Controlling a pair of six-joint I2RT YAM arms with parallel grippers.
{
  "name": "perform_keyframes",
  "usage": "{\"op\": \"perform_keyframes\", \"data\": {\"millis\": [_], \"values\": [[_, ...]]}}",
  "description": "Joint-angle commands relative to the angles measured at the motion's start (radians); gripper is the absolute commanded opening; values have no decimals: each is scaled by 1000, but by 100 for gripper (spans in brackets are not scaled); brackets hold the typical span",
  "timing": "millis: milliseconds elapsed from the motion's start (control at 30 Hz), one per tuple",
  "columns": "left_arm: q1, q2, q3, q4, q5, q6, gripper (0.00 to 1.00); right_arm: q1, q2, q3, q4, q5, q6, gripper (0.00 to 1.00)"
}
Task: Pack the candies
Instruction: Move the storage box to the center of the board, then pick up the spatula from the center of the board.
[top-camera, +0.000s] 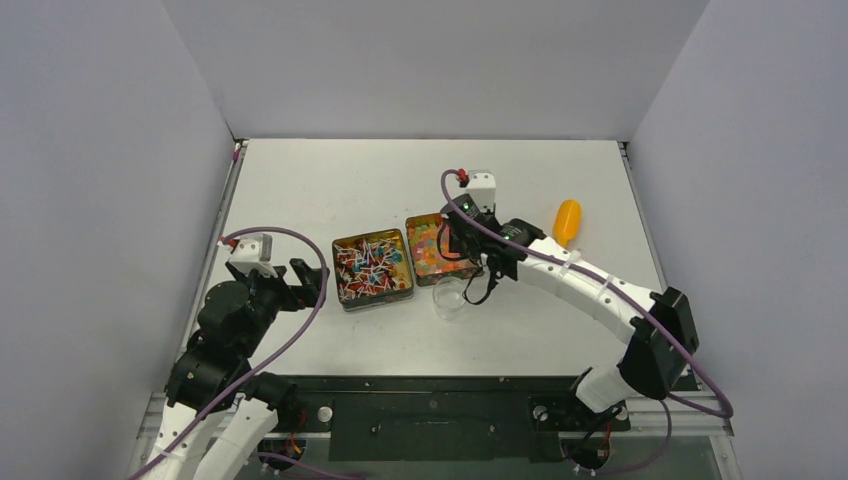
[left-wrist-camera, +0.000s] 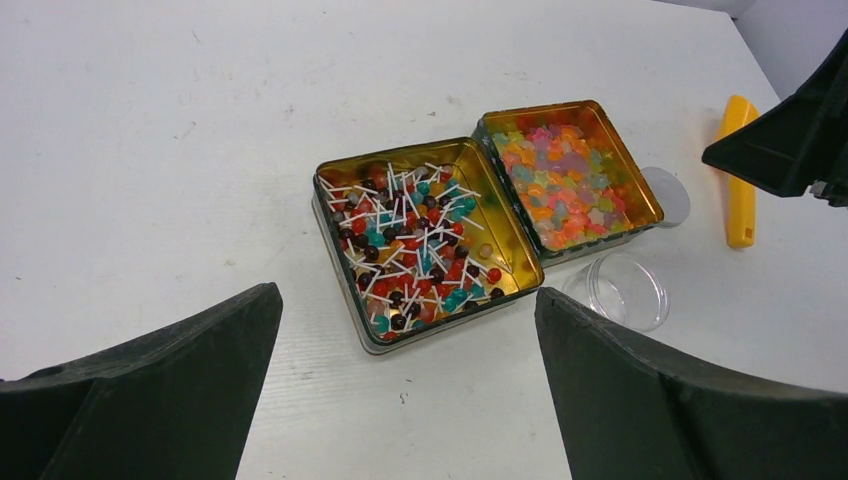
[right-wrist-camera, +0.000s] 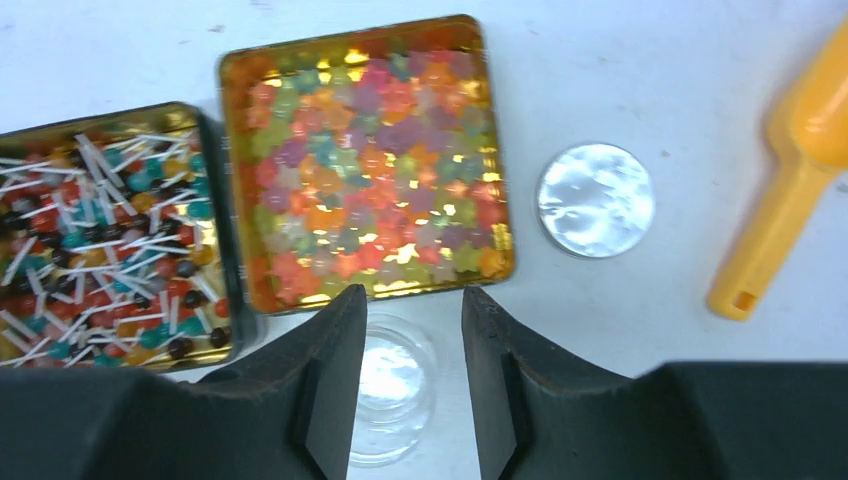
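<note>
Two open gold tins stand side by side mid-table. The left tin (top-camera: 372, 268) holds red, blue and dark candies on white sticks (left-wrist-camera: 420, 240), also in the right wrist view (right-wrist-camera: 100, 240). The right tin (top-camera: 432, 248) holds orange, yellow, pink and green candies (right-wrist-camera: 370, 170). My right gripper (right-wrist-camera: 412, 295) is open and empty, hovering over the right tin, just behind a small clear jar (right-wrist-camera: 395, 390). My left gripper (left-wrist-camera: 405, 300) is wide open and empty, just left of and in front of the left tin.
An orange scoop (top-camera: 567, 221) lies to the right of the tins, also in the right wrist view (right-wrist-camera: 790, 200). The jar's round clear lid (right-wrist-camera: 596, 200) lies flat between the right tin and the scoop. White walls enclose the table on three sides.
</note>
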Motion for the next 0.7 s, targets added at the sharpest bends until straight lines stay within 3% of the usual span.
{"op": "perform_keyframes", "data": {"millis": [0, 433, 667], "values": [[8, -12, 4, 41, 17, -10, 96, -83, -101, -86, -42, 45, 19, 40], [8, -20, -1, 48, 45, -13, 96, -375, -290, -260, -60, -4, -27, 70], [7, -18, -2, 52, 57, -14, 96, -507, -302, -360, 49, 54, -99, 75]]}}
